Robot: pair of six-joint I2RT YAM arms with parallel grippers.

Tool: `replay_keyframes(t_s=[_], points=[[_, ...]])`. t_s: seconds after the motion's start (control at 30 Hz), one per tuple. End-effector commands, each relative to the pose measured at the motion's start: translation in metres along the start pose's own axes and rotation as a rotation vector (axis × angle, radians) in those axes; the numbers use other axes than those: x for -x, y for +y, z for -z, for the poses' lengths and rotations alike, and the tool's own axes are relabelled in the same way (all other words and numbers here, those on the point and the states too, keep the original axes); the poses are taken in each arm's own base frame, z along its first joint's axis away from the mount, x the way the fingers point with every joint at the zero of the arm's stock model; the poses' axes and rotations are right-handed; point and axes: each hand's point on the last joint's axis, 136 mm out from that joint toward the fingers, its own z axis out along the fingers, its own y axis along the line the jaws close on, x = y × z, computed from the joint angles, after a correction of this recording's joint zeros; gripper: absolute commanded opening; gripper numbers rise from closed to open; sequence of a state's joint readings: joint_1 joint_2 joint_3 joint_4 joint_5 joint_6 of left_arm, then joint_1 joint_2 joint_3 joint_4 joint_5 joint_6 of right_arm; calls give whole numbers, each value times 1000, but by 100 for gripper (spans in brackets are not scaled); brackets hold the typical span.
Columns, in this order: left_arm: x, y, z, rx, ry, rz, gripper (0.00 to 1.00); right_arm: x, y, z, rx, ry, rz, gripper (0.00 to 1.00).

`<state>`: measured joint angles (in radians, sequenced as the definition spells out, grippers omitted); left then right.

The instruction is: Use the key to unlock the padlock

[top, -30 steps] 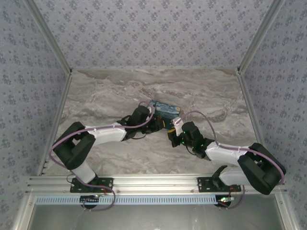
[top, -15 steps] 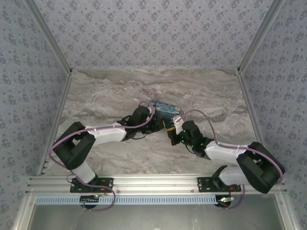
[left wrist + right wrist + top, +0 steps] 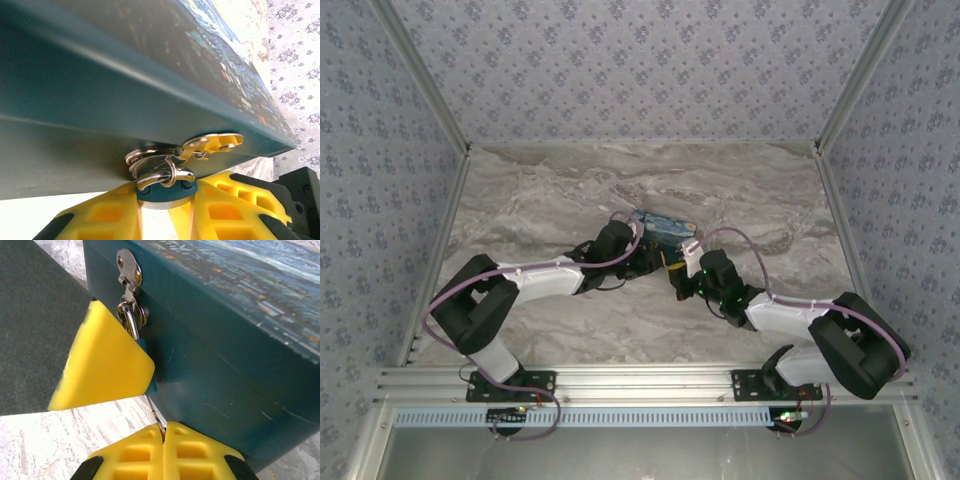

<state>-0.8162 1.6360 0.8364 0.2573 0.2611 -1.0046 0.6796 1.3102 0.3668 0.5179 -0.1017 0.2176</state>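
Observation:
The small blue padlock (image 3: 164,194) hangs by its silver shackle (image 3: 165,176) from the hasp on the front of the starry-night painted box (image 3: 100,95). My left gripper (image 3: 164,202) is shut on the padlock's body, one yellow finger on each side. In the right wrist view one left finger (image 3: 105,365) covers most of the padlock (image 3: 142,346). My right gripper (image 3: 164,432) is shut on the key (image 3: 155,416), a thin dark sliver that runs up to the padlock's underside. In the top view both grippers, left (image 3: 658,262) and right (image 3: 680,282), meet at the box's near side.
The painted box (image 3: 665,228) lies mid-table on the marbled surface (image 3: 550,190). Patterned walls close the table on three sides. Both arms reach inward from the near edge, and their cables loop above the wrists.
The right arm's wrist has edged slightly forward toward the box. The left arm and the box have not moved.

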Motion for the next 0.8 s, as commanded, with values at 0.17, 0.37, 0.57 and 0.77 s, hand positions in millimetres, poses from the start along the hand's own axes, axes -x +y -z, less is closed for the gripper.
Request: replay_keyframes(t_s=[0.17,0.37,0.57,0.77], points=[[13,-36,7,-93,-38,-10,23,24,4,0,33,-82,-30,0],[13,-37,6,-103,-35,0,23,36,6,1,64,-129,-52,0],[11,-37,4,-103,-27,3,23,51,10,2,95,-162,-44,0],[9,-35,2,-99,-20,7,23,59,12,2,109,-177,-34,0]])
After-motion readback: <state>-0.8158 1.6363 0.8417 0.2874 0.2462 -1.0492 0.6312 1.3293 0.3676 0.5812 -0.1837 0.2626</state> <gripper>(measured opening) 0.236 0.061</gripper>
